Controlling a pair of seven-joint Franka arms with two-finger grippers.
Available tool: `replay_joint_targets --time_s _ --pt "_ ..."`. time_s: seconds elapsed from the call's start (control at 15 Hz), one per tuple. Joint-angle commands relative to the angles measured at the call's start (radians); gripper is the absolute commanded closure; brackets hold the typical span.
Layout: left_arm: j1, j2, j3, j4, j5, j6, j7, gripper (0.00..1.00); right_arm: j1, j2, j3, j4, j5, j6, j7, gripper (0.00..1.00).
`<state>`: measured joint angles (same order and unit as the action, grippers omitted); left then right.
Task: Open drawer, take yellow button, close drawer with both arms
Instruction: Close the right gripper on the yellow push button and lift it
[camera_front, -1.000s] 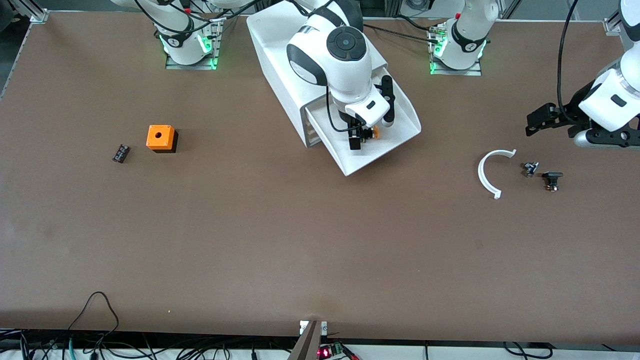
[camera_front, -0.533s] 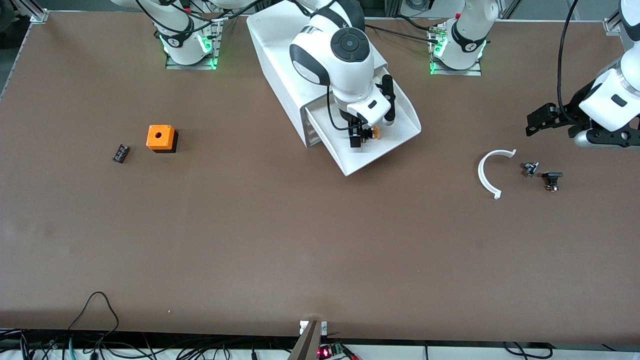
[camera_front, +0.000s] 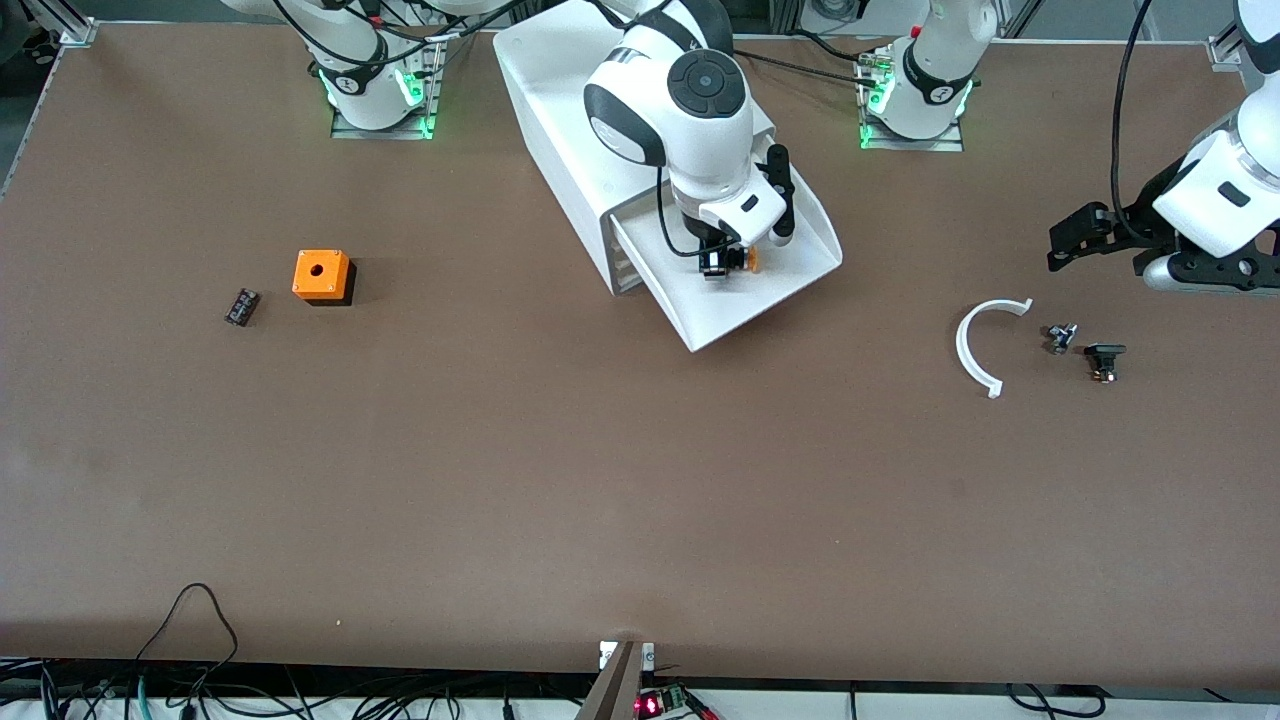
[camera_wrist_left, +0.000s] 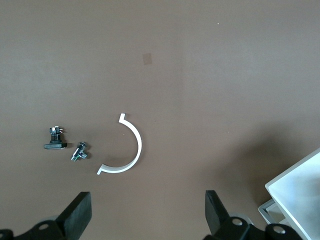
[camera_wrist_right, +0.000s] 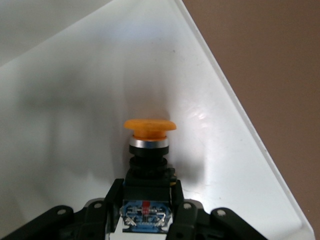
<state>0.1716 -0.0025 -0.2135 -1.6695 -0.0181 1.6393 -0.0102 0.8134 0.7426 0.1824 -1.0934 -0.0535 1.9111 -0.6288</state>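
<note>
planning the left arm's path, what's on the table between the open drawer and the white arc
Nothing: the front view shows bare table between the drawer and the white arc.

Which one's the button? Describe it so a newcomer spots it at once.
Find the big white cabinet in the middle of the table; its top drawer is pulled open. The button sits inside, gripped by the right end effector. Only it pairs a black body with an orange mushroom cap; the orange cube has a hole.

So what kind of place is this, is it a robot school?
Probably a robot test lab. Two white arms are bolted to a big brown table. The right gripper grips a button over an open white drawer. The left gripper waits open over small parts, and cables hang at the table's edge.
</note>
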Motion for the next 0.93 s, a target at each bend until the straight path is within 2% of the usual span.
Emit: replay_joint_targets --time_s 0.0,0.27,0.4,0.53,0.73,0.87 --pt "-0.004 0.012 -0.004 0.025 0.020 -0.010 -0.002 0.00 0.001 -0.002 0.006 0.012 -0.020 -0.009 -0.008 0.68" --pt "-0.004 0.030 -0.001 0.043 0.006 -0.006 -0.007 0.00 -0.002 -0.037 0.006 0.032 -0.011 -0.023 0.017 0.75" --pt "-0.004 0.033 -0.001 0.031 0.003 0.001 -0.013 0.00 -0.008 -0.048 0.003 0.047 -0.008 -0.023 0.101 0.75" --pt "-0.049 0.042 -0.004 0.005 0.003 0.025 -0.118 0.00 -0.019 -0.093 0.000 0.050 -0.009 -0.020 0.208 0.75" --pt "-0.125 0.059 -0.004 -0.093 0.003 0.192 -0.314 0.00 -0.115 -0.124 -0.003 0.047 -0.003 -0.018 0.291 0.75" --pt "-0.199 0.082 -0.004 -0.157 0.003 0.290 -0.475 0.00 -0.210 -0.144 -0.009 0.040 0.036 -0.026 0.291 0.75"
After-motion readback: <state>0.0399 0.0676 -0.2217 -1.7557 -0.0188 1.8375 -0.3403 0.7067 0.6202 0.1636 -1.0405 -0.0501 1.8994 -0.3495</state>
